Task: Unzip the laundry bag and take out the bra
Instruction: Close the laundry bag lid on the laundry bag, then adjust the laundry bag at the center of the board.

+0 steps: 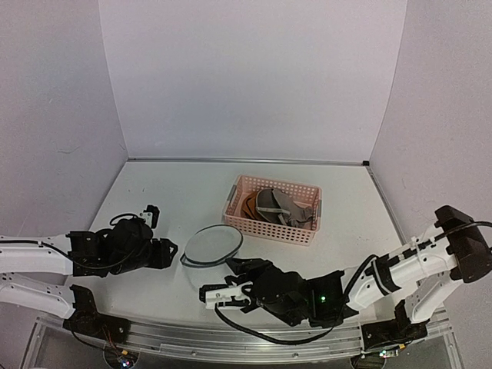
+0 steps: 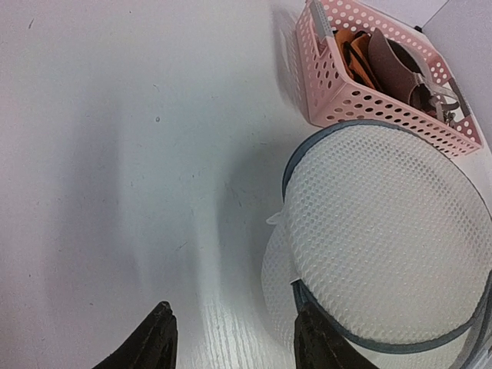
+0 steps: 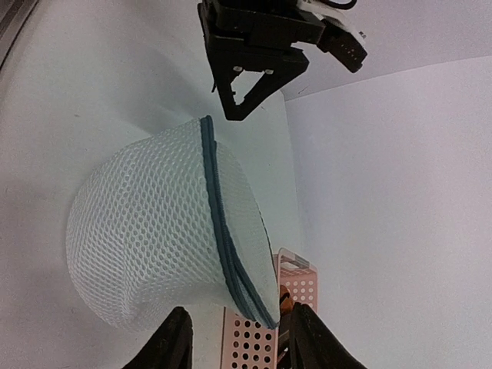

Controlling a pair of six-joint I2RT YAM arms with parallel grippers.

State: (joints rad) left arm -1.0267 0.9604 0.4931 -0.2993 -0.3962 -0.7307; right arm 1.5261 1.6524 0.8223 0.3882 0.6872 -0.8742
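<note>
The laundry bag (image 1: 211, 244), white mesh with a dark rim, lies on the table between my two grippers. The bra (image 1: 273, 204), grey-taupe and orange-brown, lies in the pink basket (image 1: 240, 217), outside the bag. My left gripper (image 1: 173, 254) is open at the bag's left edge. In the left wrist view the left gripper (image 2: 234, 342) has its right finger (image 2: 315, 342) at the bag's rim (image 2: 369, 338). My right gripper (image 1: 227, 278) is open just in front of the bag. In the right wrist view the right gripper (image 3: 238, 342) is open with the bag's rim (image 3: 223, 238) reaching down between its fingers.
The pink perforated basket (image 2: 361, 100) stands right behind the bag, and the bra (image 2: 392, 65) shows inside it. It also shows in the right wrist view (image 3: 254, 338). The left gripper (image 3: 254, 84) shows beyond the bag there. White walls enclose the table.
</note>
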